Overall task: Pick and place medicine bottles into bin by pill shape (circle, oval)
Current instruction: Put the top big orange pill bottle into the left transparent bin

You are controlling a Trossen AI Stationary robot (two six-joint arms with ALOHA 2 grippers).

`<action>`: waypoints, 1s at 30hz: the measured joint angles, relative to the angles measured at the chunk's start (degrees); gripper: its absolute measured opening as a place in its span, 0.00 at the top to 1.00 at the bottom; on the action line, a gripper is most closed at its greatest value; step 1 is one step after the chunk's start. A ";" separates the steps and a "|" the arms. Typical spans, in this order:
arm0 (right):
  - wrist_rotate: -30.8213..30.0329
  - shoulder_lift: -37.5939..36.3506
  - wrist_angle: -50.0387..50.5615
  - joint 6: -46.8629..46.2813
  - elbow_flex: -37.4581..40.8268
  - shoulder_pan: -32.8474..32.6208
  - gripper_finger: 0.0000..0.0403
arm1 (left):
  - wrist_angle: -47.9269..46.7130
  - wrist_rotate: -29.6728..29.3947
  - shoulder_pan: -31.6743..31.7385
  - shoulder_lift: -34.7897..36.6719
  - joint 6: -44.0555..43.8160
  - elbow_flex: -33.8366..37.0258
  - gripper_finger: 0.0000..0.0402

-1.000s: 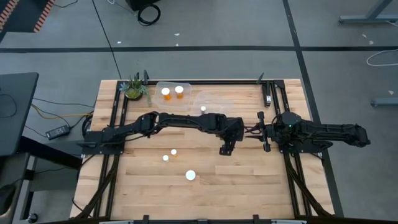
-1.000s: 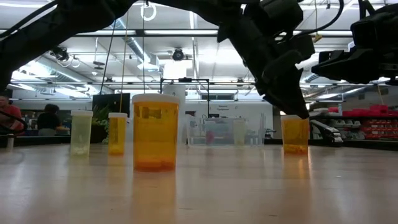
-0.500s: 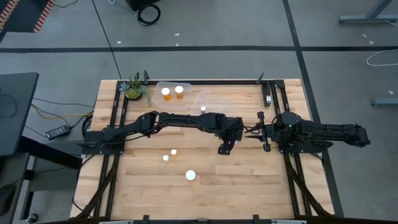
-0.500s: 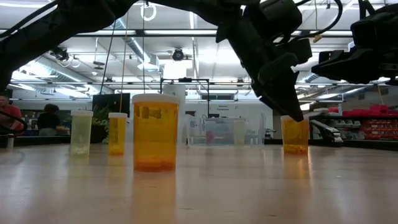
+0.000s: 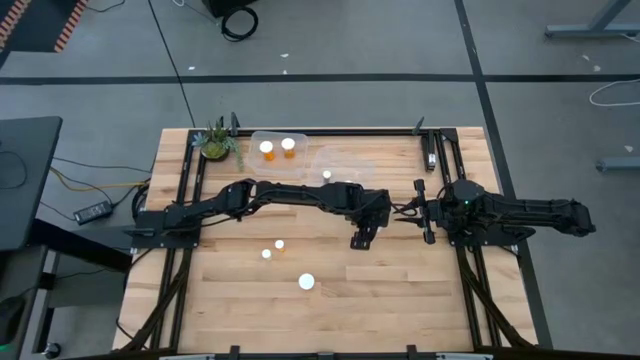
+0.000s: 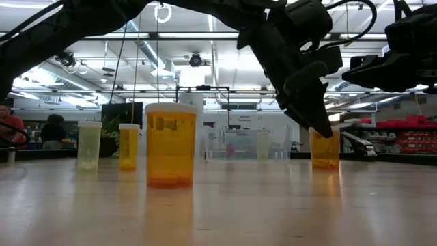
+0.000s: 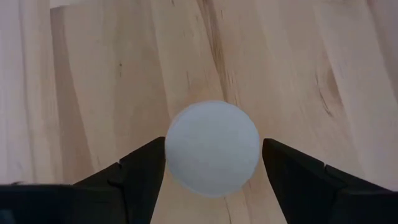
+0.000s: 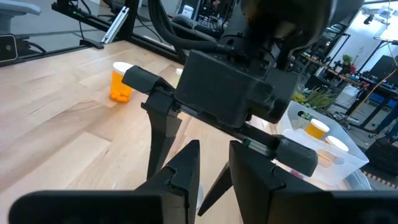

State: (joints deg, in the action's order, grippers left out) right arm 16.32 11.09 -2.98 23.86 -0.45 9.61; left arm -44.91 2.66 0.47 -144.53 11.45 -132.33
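An orange medicine bottle stands upright on the table right of the middle, its round white cap facing my left wrist camera. My left gripper slants down over it, open, one finger on each side of the cap. Three more bottles stand on the wood: two small and one bigger. Two bottles stand in a clear bin at the far edge. My right gripper waits level at the right, open by a narrow gap, with nothing between its fingers. My left gripper comes at the bottle slanting from above, with its fingers level with the white cap's two sides. The bottle stands upright on the table. Whether either finger touches the cap, I cannot tell.
A second clear bin at the far edge holds one white-capped bottle. A potted plant stands at the far left corner. Black rails run along the table's left and right sides. Bare wood lies toward the near edge.
In the low view, the visible finger of my left gripper has shifted a little against the bottle's top. The bottle stands where it was.
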 joint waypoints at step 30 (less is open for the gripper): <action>0.02 0.11 -0.02 0.00 0.00 0.00 0.77 | -15.65 -5.70 0.24 5.82 -0.27 -0.04 0.45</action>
State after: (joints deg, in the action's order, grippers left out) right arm 16.34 11.20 -3.01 23.85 -0.45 9.61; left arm -60.56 -3.05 0.71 -138.71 11.17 -132.38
